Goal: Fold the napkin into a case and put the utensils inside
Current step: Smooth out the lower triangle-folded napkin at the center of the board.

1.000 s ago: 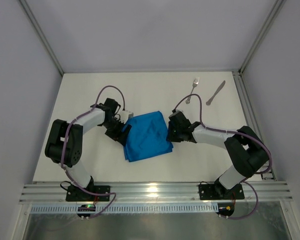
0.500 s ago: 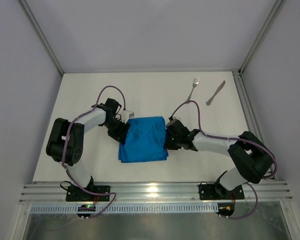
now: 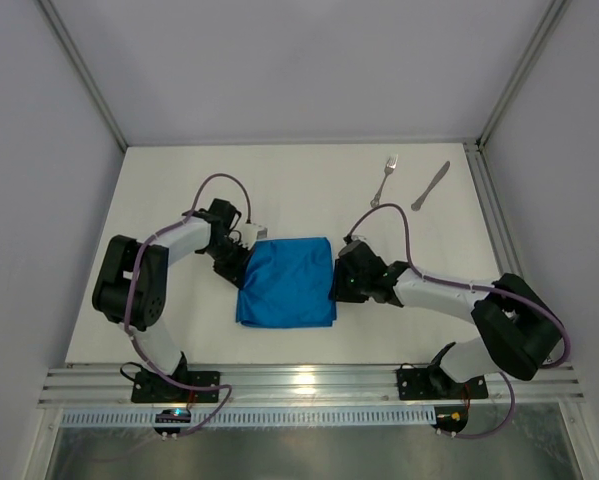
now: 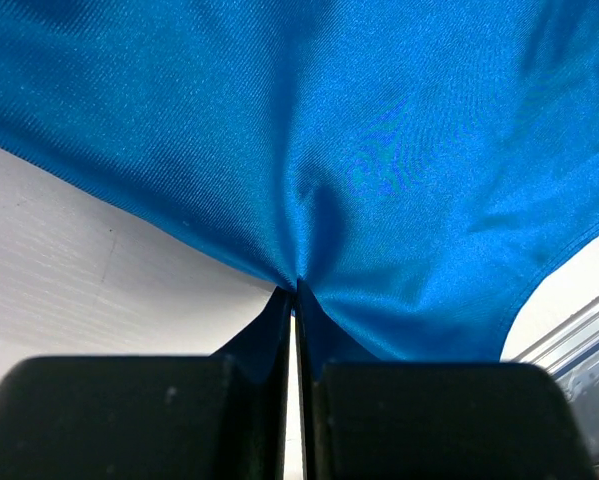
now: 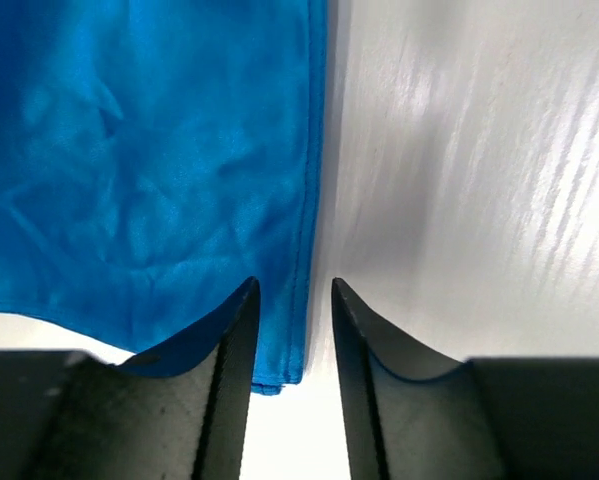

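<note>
**Left, top view:** shows the left gripper [image 3: 239, 263] low over the white table [image 3: 179, 190], set against the left edge of the napkin [image 3: 287, 282].

**Left wrist view:** shows the left gripper [image 4: 295, 292] clamped on the napkin [image 4: 379, 150]. Jaws pressed together with only a thin slit between them. Blue cloth gathered into a pucker at the pinch point, with creases fanning outward from it. Bare table [image 4: 79, 250] to the left of the pinched edge.

**Centre, top view:** places the napkin as a bright blue, roughly rectangular sheet lying flat on the table between the two grippers. Edges close to straight, surface slightly shiny.

**Right of centre, top view:** shows the right gripper [image 3: 336, 288] low at the right edge of the napkin.

**Right wrist view:** shows the right gripper [image 5: 294, 290] with jaws parted, straddling the right hem of the napkin [image 5: 129, 150]. One finger over cloth, the other over bare table [image 5: 479, 150]. Holds nothing. Contact between fingertips and table cannot be told.

**Upper right, top view:** shows the fork [image 3: 384, 180] and, to its right, the knife [image 3: 431, 186], both lying on the table. Slanted the same way, near each other but not touching. Fork tines toward the far side. Both well apart from the napkin and from either gripper.
</note>
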`<state>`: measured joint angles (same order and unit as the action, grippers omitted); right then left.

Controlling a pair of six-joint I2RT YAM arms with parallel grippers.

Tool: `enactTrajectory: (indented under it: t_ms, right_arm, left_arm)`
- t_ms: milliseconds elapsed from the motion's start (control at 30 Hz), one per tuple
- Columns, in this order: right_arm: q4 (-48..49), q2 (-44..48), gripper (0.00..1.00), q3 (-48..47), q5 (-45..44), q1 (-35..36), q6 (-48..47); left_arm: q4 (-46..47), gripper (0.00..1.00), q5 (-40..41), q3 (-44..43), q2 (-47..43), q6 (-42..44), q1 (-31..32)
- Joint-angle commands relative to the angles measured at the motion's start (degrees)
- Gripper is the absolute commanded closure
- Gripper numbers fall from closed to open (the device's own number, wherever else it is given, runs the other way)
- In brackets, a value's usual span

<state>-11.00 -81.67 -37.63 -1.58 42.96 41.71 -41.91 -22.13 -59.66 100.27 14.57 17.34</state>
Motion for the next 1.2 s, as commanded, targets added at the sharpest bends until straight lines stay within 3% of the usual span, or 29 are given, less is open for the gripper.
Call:
enactTrajectory:
  t_ms: [0,67,400,600,700,733,900,1033,1167]
  right_arm:
    - [-0.9,2.7,0.59,-3.4,-1.4,-2.1,-3.0]
    - [-0.4,2.2,0.54,-4.1,-1.0,-4.8,-4.0]
    - [4.1,-10.2,0.53,-15.0,4.1,-10.4,-6.6]
    - [6.2,-18.7,0.53,-19.8,4.1,-12.4,-5.2]
    - [7.0,-21.3,0.54,-20.9,4.3,-12.4,-5.0]
    - [7.3,-21.7,0.57,-20.8,4.7,-12.5,-4.9]
    - [9.4,-21.3,0.67,-19.0,6.1,-12.5,-4.6]
    - [10.5,-20.5,0.69,-18.4,8.7,-12.4,-5.8]
    - [10.3,-20.2,0.70,-18.4,9.7,-12.4,-6.5]
  left_arm:
    - [-0.5,1.00,-0.2,0.6,0.5,3.5,-0.7]
    - [-1.6,0.99,-0.4,0.2,0.3,4.4,-0.7]
    - [-5.9,0.96,-1.9,-0.7,-0.8,11.9,-0.7]
    - [-6.6,0.85,-1.6,-0.5,-1.0,13.7,-0.8]
    - [-7.3,0.75,-2.4,-1.1,-1.3,13.3,-0.8]
    - [-7.8,0.68,-3.1,-1.9,-1.4,13.3,-1.2]
    - [-11.9,0.62,-7.6,-6.4,-2.8,12.5,-5.2]
    - [-10.0,0.51,-6.8,-9.1,-1.0,11.2,-7.1]
    - [-5.6,0.50,-8.3,-12.3,3.8,7.0,-7.1]
